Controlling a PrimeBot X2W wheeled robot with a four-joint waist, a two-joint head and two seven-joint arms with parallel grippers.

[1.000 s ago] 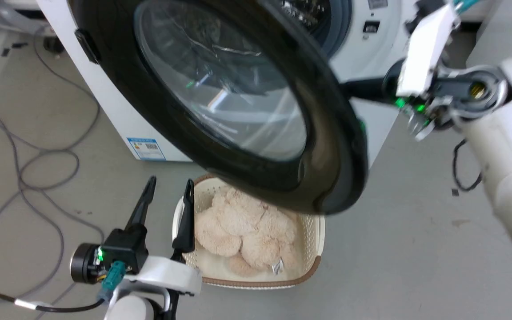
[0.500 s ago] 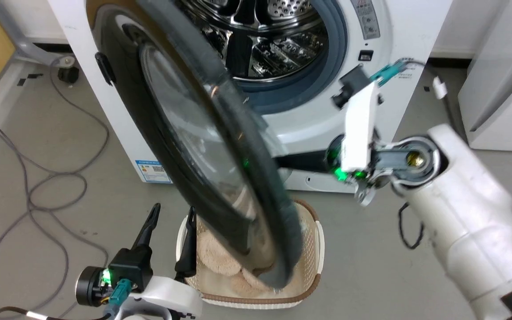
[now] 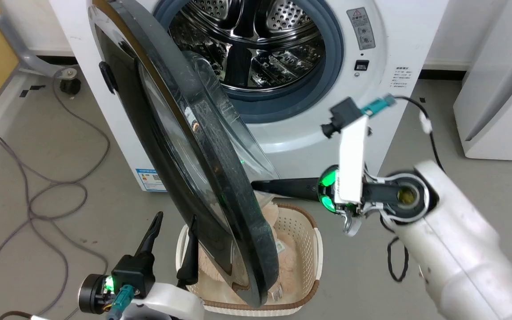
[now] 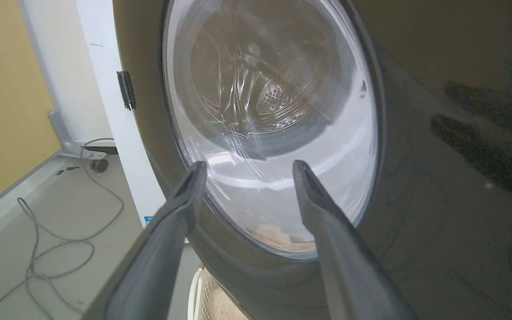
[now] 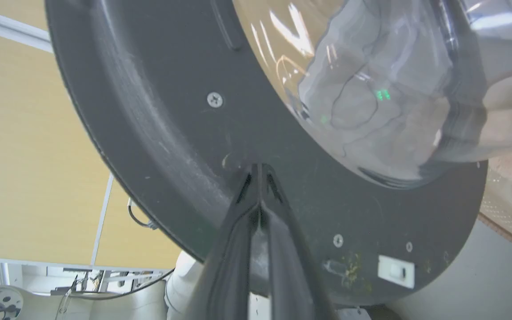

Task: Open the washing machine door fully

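Head view: right end effector (image 3: 256,184), fingers together, reached leftward onto the black-ringed glass washing machine door (image 3: 162,146), which stood half-open, edge-on; left end effector (image 3: 175,218) gaped.

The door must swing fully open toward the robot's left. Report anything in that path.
The left gripper, open, hovers before the washing machine door, on its outer side, likely in its swing path. The basket sits beneath its lower edge.
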